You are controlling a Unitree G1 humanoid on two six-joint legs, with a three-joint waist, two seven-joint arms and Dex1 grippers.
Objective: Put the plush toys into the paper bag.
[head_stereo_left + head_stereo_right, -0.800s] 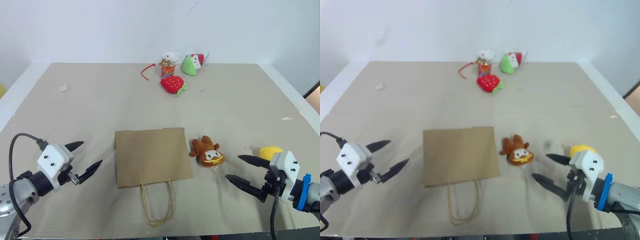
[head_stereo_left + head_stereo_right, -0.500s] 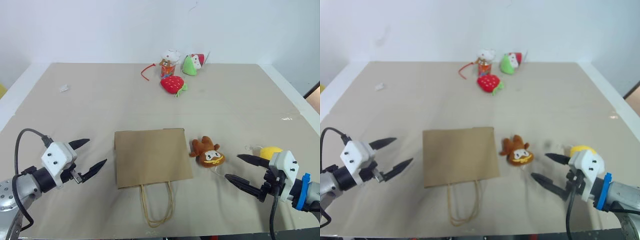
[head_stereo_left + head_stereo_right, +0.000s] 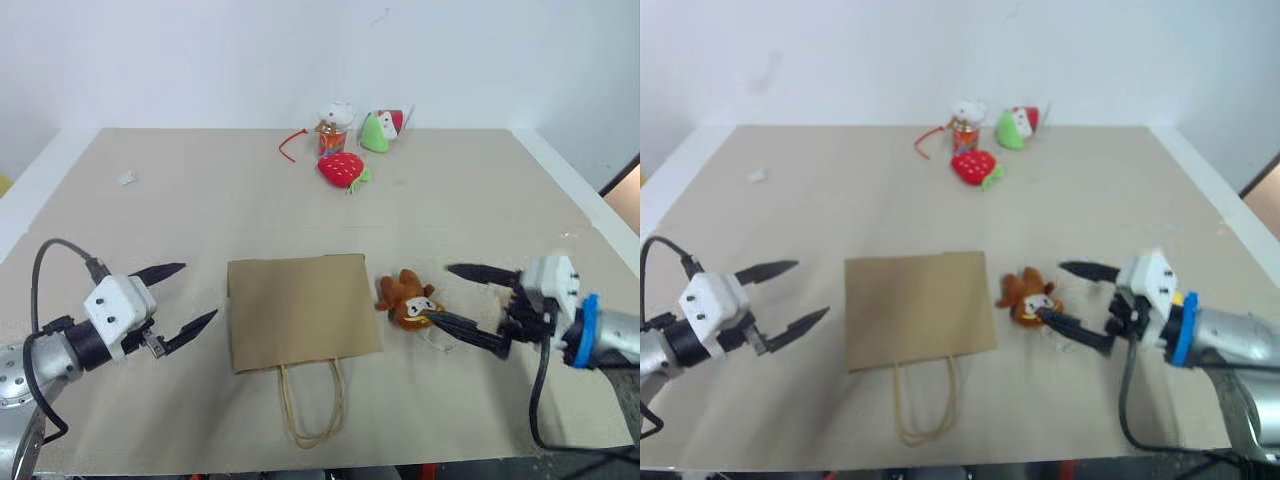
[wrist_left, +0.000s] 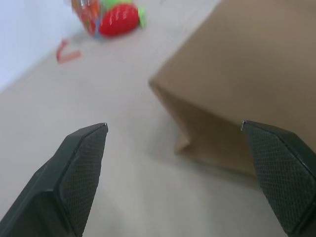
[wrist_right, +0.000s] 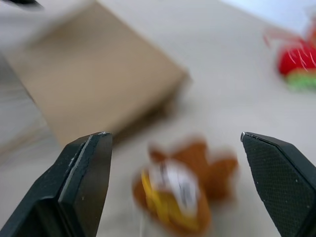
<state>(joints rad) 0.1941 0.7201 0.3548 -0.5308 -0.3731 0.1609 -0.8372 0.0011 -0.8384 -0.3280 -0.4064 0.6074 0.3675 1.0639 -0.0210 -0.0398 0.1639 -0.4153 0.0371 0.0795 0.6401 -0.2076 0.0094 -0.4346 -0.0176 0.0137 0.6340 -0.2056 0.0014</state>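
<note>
Small brown plush monkey with white and yellow face [image 3: 408, 300] lying on the beige surface [image 3: 200, 210], just right of the flat brown kraft paper bag [image 3: 300, 310]. Right gripper [image 3: 460, 296] fingers wide, not yet flanking it; best centred over the body before closing. Left gripper [image 3: 188, 296] fingers wide, empty. No legible writing anywhere.

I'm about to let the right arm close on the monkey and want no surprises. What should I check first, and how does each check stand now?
1. Right gripper open: ok.
2. Monkey in front of its fingers, not yet between them: ok in the right wrist view.
3. Lower finger tip clear of the monkey: cannot tell, it looks to be touching.
4. Paper bag open to receive a toy: not ok, it lies flat.
5. Left gripper open, apart from the bag: ok.
</note>
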